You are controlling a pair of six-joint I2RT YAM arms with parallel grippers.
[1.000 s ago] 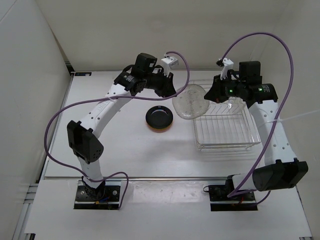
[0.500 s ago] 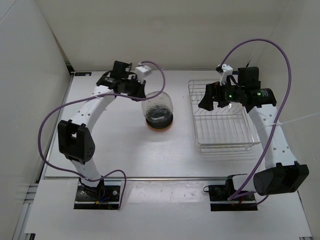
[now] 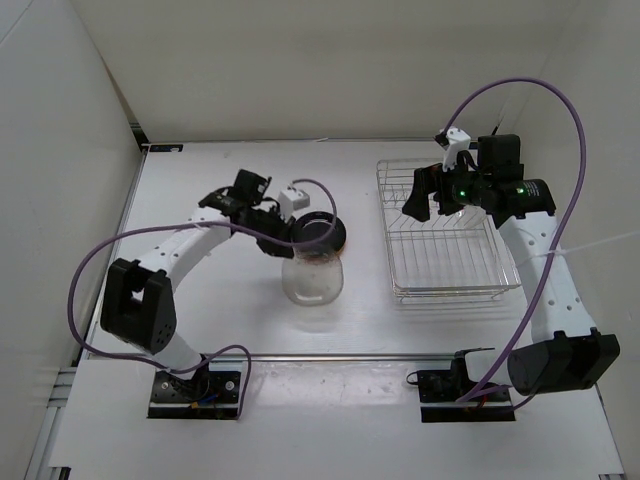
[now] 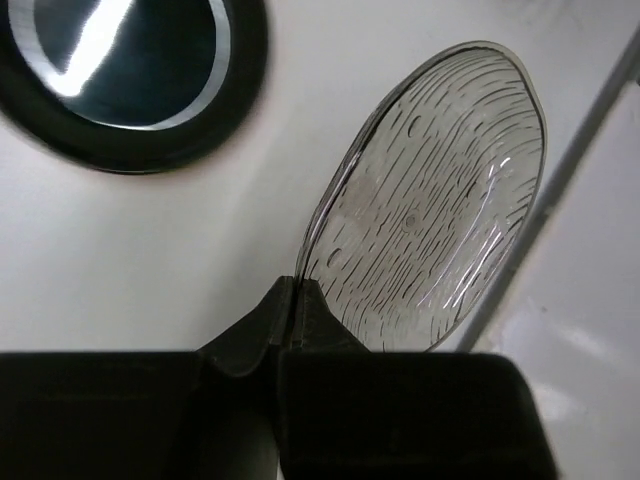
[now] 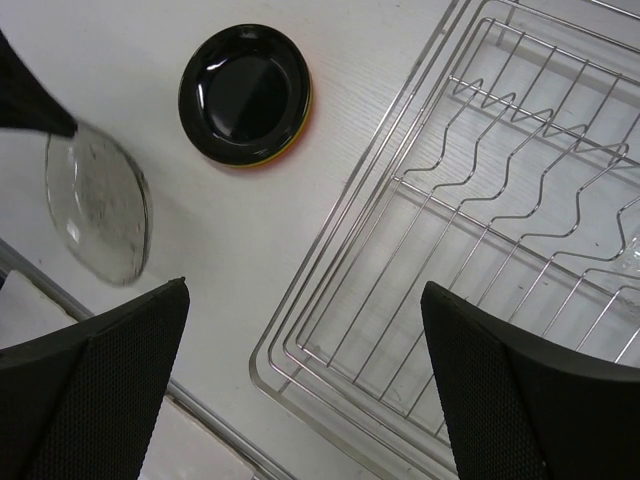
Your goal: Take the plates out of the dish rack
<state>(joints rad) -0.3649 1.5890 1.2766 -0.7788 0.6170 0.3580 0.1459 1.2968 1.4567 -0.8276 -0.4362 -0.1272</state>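
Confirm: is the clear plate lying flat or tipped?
Tipped: the clear plate hangs at an angle, its rim pinched by the left gripper, jaws shut.

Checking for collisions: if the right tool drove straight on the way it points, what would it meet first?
Likely the outer rim wires of the dish rack; the open right tool aims down at that edge, with the table just beside it. Depth is unclear.
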